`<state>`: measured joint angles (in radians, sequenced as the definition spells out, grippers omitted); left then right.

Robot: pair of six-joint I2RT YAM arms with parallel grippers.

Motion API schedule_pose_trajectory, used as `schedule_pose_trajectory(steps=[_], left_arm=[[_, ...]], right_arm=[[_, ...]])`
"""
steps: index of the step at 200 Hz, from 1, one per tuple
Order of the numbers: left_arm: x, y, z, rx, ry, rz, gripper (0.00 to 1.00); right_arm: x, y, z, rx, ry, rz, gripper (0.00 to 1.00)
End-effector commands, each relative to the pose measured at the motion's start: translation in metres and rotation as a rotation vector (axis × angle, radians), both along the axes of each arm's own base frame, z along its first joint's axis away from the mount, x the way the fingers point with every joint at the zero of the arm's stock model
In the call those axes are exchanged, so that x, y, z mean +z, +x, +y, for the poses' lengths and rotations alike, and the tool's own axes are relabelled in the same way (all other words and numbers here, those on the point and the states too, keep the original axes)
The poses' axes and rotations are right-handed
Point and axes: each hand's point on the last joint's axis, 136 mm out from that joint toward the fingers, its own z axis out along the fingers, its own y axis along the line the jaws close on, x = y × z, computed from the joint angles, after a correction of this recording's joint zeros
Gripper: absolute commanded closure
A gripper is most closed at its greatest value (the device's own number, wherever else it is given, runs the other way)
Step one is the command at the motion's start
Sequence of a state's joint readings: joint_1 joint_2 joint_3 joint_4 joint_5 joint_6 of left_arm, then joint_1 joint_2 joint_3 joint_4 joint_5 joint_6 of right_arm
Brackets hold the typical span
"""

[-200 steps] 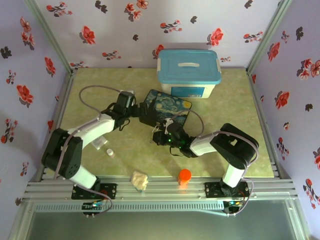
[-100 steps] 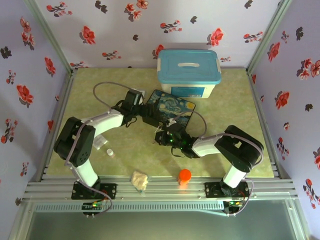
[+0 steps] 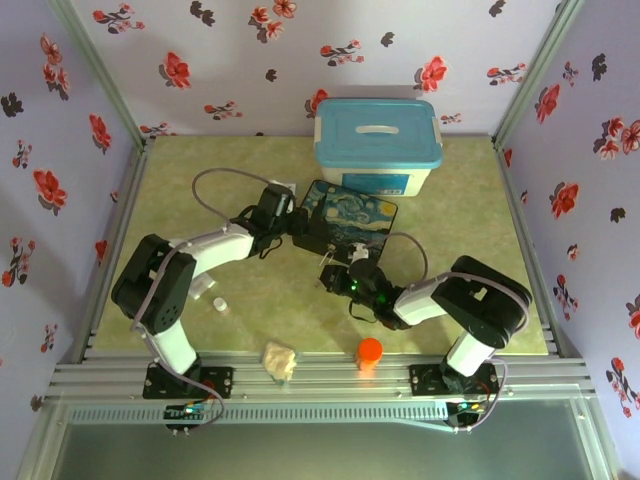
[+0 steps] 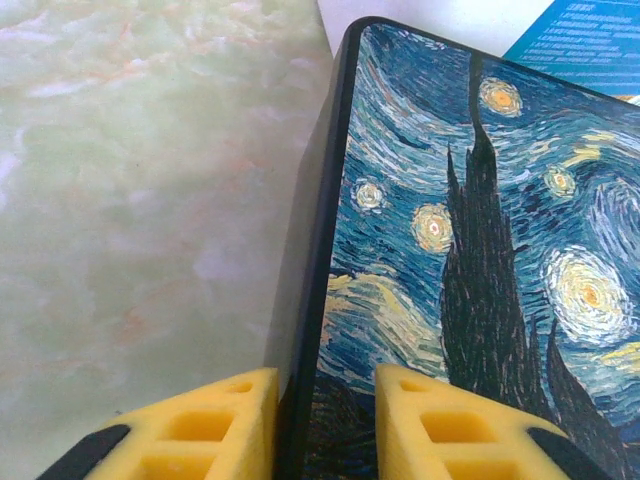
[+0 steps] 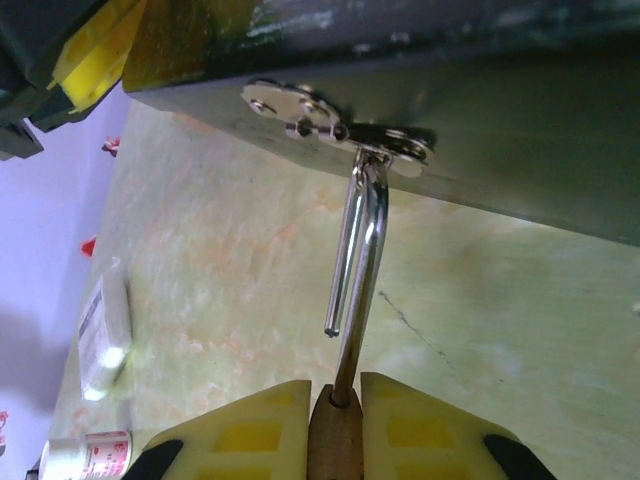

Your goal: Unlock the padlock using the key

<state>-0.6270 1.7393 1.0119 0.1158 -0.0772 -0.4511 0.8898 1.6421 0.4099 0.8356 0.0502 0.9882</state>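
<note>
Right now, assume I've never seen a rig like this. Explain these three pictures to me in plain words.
Two robot arms, the left arm and the right arm, are bolted at the near edge of a green table. The wide picture comes from a fixed camera above and behind them. The other two come from cameras on the wrists, so the yellow fingers belong to each arm.

On the table are a blue-lidded bin, a starry-night box, an orange cylinder, a small white cylinder and a crumpled beige wad.

The left gripper straddles the box's edge; I cannot tell whether it squeezes. The right gripper is shut on the padlock, whose silver shackle hooks through the box's latch.
</note>
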Motion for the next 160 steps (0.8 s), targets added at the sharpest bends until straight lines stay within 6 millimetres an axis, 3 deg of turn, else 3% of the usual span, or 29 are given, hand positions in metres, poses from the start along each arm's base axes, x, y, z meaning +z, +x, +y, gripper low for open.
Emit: schedule_pose_trajectory(steps=[1,21,82,126,160], left_arm=[[-0.102,-0.068,0.038,0.001,0.197,0.331,0.73],[-0.107,-0.076,0.034,-0.009,0.184,0.341,0.74],[-0.108,-0.103,0.005,-0.063,0.107,0.386,0.74],[-0.119,-0.119,0.002,-0.062,0.08,0.425,0.74],[-0.124,-0.125,0.0,-0.07,0.082,0.437,0.74]], right_arm=[[-0.029,-0.001,-0.038,-0.138,-0.118,0.1,0.9],[-0.024,0.003,-0.053,-0.208,-0.128,0.07,0.91],[-0.015,0.02,-0.071,-0.318,-0.144,-0.035,0.94],[-0.009,0.023,-0.084,-0.377,-0.138,-0.077,0.95],[0.0,0.03,-0.083,-0.409,-0.115,-0.082,0.96]])
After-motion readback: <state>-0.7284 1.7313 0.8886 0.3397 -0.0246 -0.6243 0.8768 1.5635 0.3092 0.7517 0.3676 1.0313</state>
